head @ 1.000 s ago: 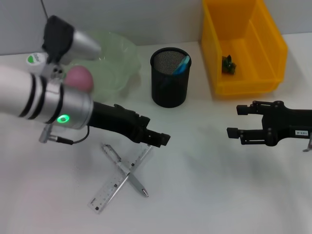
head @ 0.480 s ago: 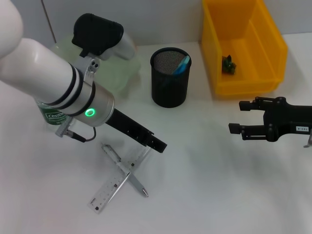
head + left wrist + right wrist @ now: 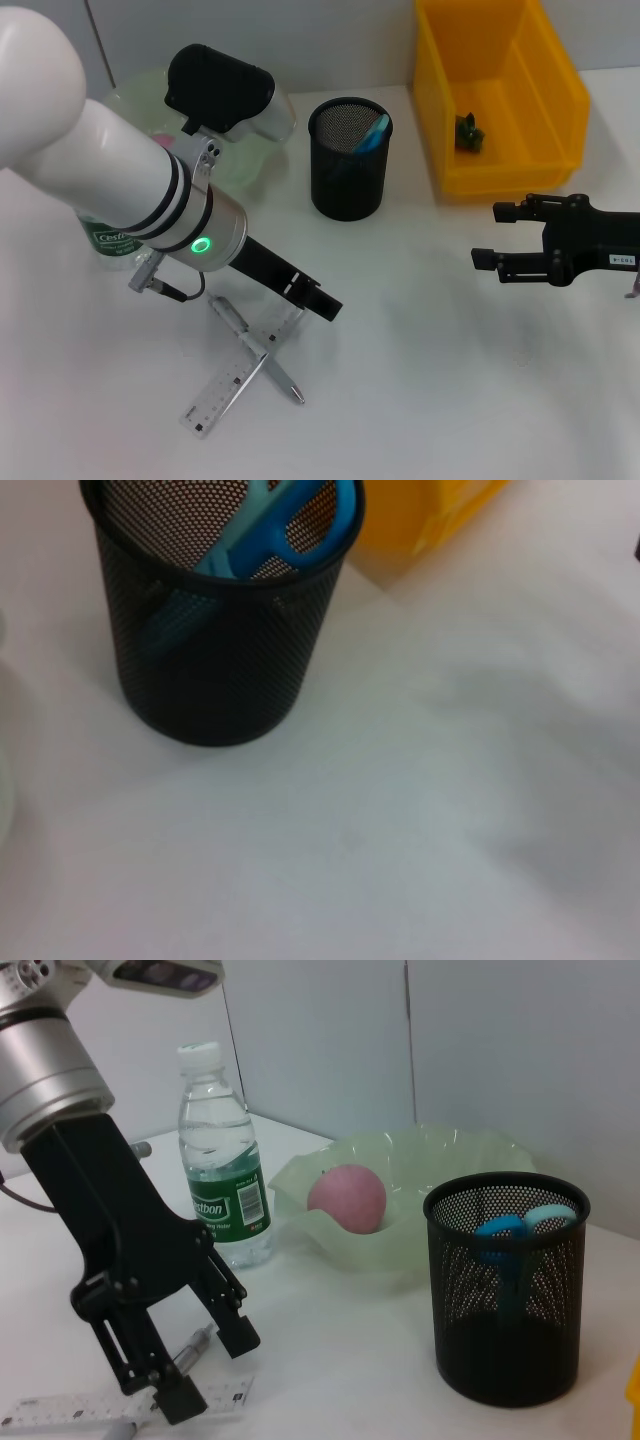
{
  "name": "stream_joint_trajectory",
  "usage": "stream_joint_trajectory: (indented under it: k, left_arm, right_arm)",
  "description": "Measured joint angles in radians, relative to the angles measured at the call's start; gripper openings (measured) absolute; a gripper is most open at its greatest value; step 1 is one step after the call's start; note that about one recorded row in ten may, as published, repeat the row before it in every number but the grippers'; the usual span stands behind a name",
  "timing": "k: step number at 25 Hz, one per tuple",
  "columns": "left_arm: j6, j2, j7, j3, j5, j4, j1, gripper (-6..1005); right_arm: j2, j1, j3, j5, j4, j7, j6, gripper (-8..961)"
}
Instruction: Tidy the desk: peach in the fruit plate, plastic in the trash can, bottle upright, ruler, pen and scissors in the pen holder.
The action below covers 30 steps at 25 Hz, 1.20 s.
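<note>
On the white bench (image 3: 420, 380), the clear ruler (image 3: 235, 378) and the silver pen (image 3: 255, 350) lie crossed over each other, the pen on top. Just above the ruler's far end hangs the left hand (image 3: 322, 301), its black fingers (image 3: 238, 1328) spread apart and pointing down at the ruler in the right wrist view, not touching it and holding nothing.

Behind them stands the black mesh pen holder (image 3: 349, 158), with the blue-handled scissors (image 3: 285, 525) already inside, handles up and leaning against the rim. To the robot's left of the holder sits the pale green fruit plate (image 3: 400, 1200), with the pink peach (image 3: 346, 1198) resting in it. The water bottle (image 3: 222, 1185) with the green label stands upright just beside the plate, cap on.

On the robot's right of the holder, the yellow trash can (image 3: 500, 90) sits at the back of the bench, with a small dark green scrap of plastic (image 3: 468, 133) on its floor.

Well apart on the right side, the right hand (image 3: 490, 238) hovers over bare bench, fingers spread and empty.
</note>
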Motion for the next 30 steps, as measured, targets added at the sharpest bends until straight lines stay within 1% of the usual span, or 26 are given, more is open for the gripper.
stream_joint_trajectory:
  k: [8, 10, 30]
  left_arm:
    - [-0.029, 0.0, -0.006, 0.023, 0.01, -0.018, 0.005, 807]
    - [-0.053, 0.0, -0.014, 0.049, 0.016, -0.04, 0.005, 807]
    - [-0.097, 0.0, -0.019, 0.082, 0.048, -0.052, 0.01, 804]
  right_arm:
    - [0.003, 0.0, 0.0, 0.0, -0.001, 0.006, 0.002, 744]
    - [0.006, 0.001, -0.001, -0.001, -0.001, 0.008, 0.005, 743]
    - [0.011, 0.011, 0.0, -0.002, -0.003, 0.024, 0.006, 734]
